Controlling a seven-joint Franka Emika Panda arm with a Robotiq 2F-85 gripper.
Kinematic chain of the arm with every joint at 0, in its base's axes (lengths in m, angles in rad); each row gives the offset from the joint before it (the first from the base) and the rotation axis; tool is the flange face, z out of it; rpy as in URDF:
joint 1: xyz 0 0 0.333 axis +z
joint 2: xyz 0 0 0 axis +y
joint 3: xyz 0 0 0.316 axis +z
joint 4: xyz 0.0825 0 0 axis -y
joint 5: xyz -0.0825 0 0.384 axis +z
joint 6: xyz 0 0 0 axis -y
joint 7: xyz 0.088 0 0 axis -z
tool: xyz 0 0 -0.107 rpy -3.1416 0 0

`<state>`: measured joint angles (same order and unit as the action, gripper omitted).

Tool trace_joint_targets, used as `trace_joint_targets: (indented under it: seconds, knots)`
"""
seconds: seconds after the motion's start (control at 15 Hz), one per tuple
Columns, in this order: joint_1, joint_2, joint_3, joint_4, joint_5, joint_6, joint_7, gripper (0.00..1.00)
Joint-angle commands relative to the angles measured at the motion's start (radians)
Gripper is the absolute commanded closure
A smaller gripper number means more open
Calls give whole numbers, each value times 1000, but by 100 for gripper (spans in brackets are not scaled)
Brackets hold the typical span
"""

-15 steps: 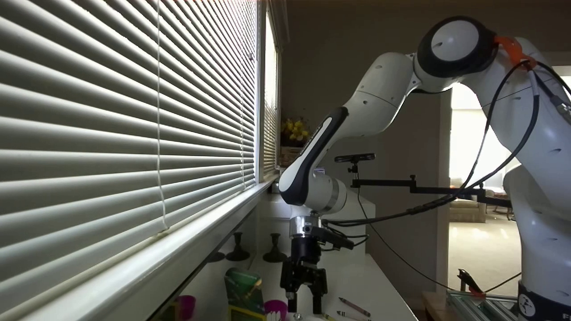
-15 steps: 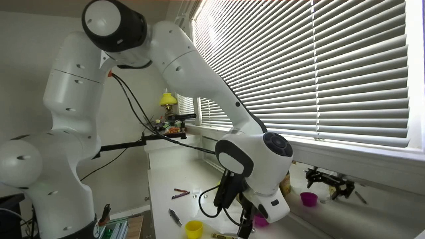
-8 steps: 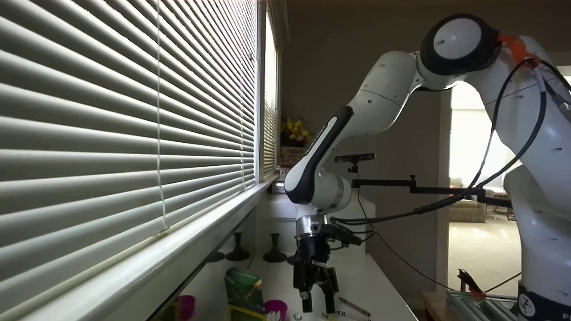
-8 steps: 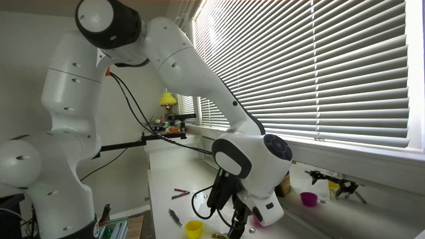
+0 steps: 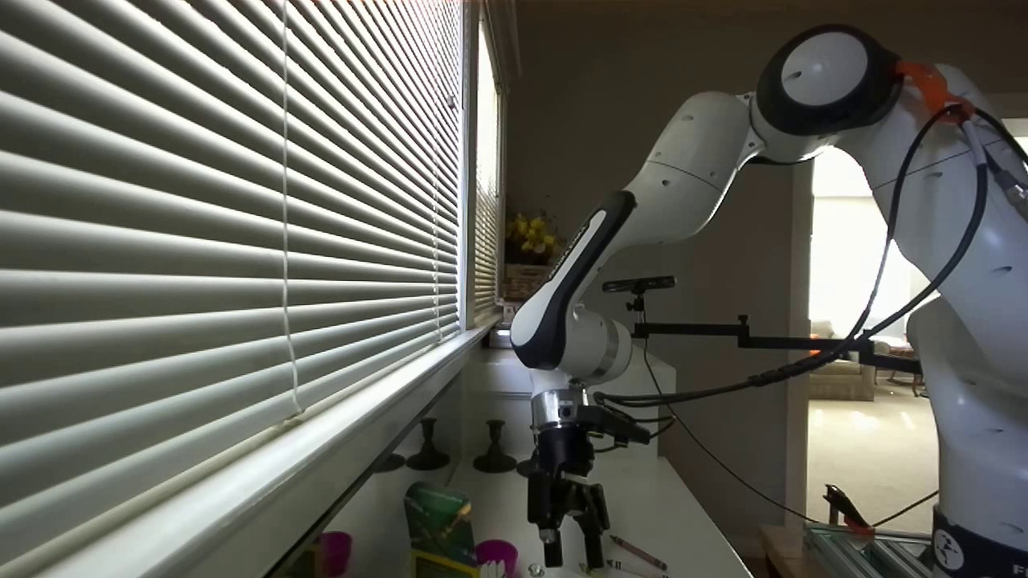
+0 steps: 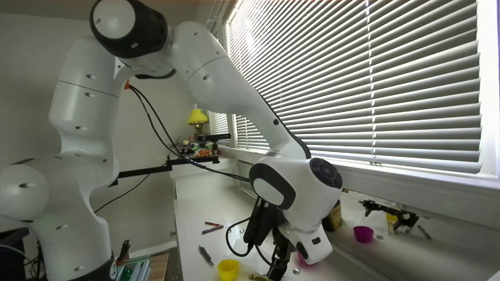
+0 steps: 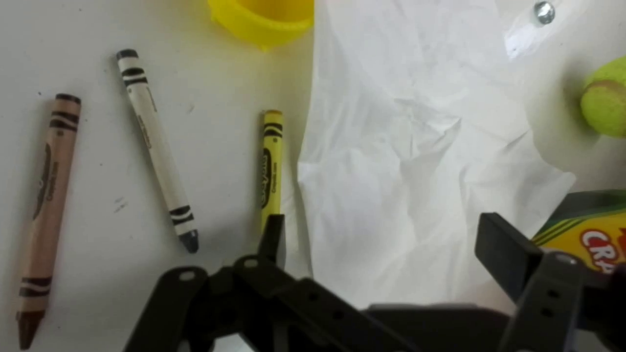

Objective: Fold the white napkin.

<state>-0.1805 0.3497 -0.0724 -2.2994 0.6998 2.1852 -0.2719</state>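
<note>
The wrist view looks closely down past the gripper (image 7: 386,237) at the bench (image 7: 112,283). Both exterior views, farther back, face opposite ways along the blinds (image 5: 201,241), sharing the arm (image 6: 226,86).

Napkin (image 7: 381,186): crinkled, matt paper. Cup (image 7: 264,33): smooth plastic. Pincer (image 7: 384,239): matt.

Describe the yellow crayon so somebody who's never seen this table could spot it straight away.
In the wrist view, find the big wrinkled white napkin. By its left edge, below the yellow cup, lies the yellow crayon, its lower end hidden behind a gripper finger. It alone of the three crayons is yellow; the grey crayon and brown crayon lie further left.
</note>
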Motion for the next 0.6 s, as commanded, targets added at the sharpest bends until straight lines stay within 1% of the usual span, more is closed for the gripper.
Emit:
trace_joint_targets:
  seconds: [0.0,0.33,0.4,0.53]
  knots:
    - [-3,20,9,21,-3,-9,5,0]
    - [3,50,17,51,-5,-8,26,0]
    - [-2,20,15,20,-2,-1,6,0]
    - [-3,34,17,30,-2,0,7,0]
